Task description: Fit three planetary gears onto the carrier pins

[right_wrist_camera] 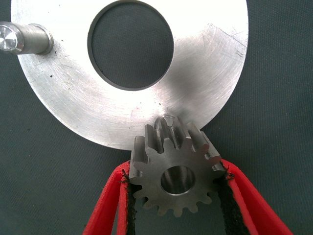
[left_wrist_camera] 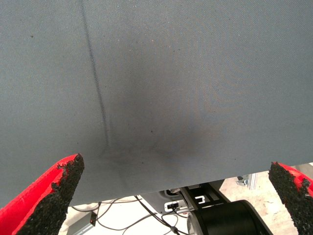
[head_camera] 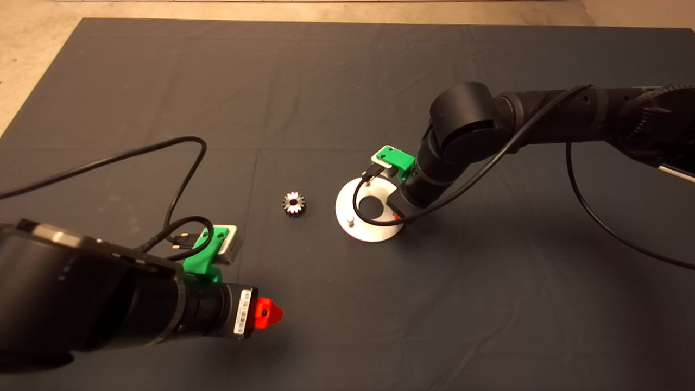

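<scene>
we've got the right gripper (right_wrist_camera: pixel 178 196) down over the near-right edge of the carrier disc (head_camera: pixel 347 209), fingers closed snug on a gear (right_wrist_camera: pixel 176 178), one black pad on each side of the toothed rim, bore facing the wrist cam. in that wrist view the held gear sits at the disc's rim, just over its edge, w/ what looks like the top of a pin (right_wrist_camera: pixel 168 119) peeking right behind the teeth; can't tell if the bore is lined up w/ it or already partly on. a bare pin (right_wrist_camera: pixel 24 39) stands on the far side of the central hole, nothing on it. in the head view we see that same empty pin (head_camera: pixel 351 220) near the disc's front-left, and the arm hides part of the disc's right edge, so the other pins aren't clear from above. a 2nd gear (head_camera: pixel 294 202) lies flat on the mat (head_camera: pixel 217 81), just left of the disc, not touching it. 3rd gear: not visible anywhere, may be hidden under the arm or out of frame. left gripper (left_wrist_camera: pixel 171 196) hovers over bare mat at the lower left, fingers spread wide, holding nothing. progress, as we judge it: no gear clearly seated yet, 1st one is in hand at the disc, so we're early on. left to do: seat this one, fetch the loose gear, then find and fit the 3rd.
</scene>
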